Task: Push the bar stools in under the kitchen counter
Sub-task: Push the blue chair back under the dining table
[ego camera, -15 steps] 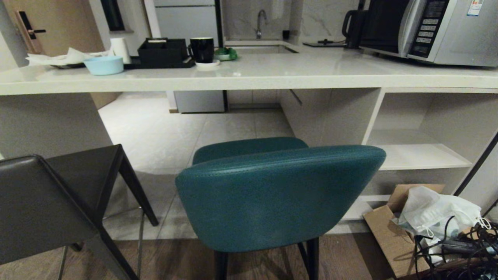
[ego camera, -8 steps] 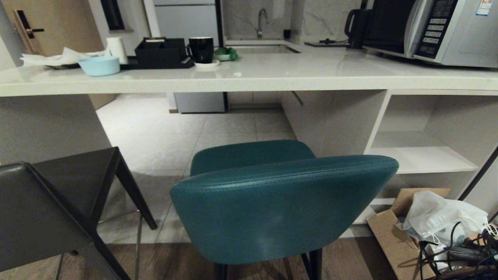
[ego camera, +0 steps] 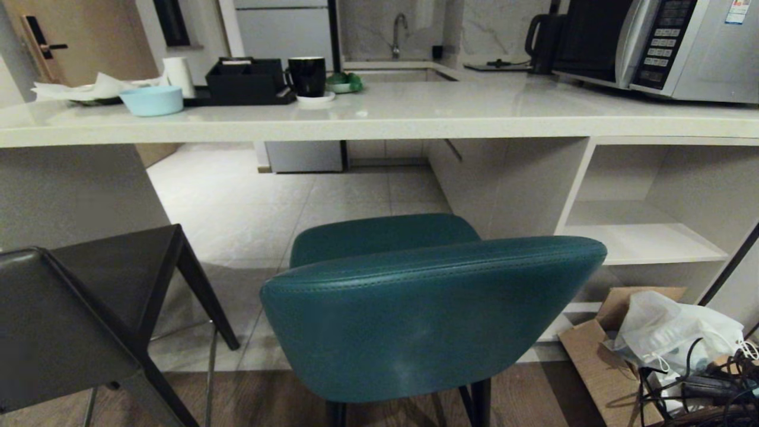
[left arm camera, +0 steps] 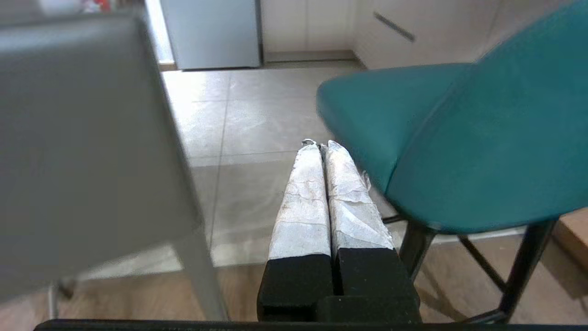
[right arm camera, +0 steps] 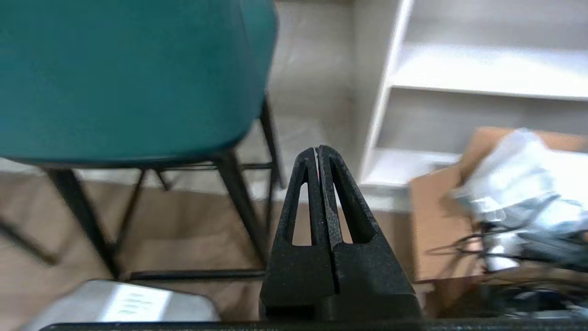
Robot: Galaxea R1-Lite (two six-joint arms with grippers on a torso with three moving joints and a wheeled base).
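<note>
Two bar stools, set out from the kitchen counter [ego camera: 379, 121].
Teal stool [ego camera: 427, 314] centred, dark stool [ego camera: 71, 308] leftward; left gripper [left arm camera: 320, 146] and right gripper [right arm camera: 317, 151] closed, nothing held.

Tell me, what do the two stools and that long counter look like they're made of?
The teal stool looks upholstered in leather or an imitation: fine grain, a soft sheen and a stitched seam along the back's top edge. Its thin legs look like black metal. The dark stool has a smoother, leather-like skin with creased edges. The counter looks like polished stone or a composite: off-white, finely speckled, glossy with reflections.
</note>
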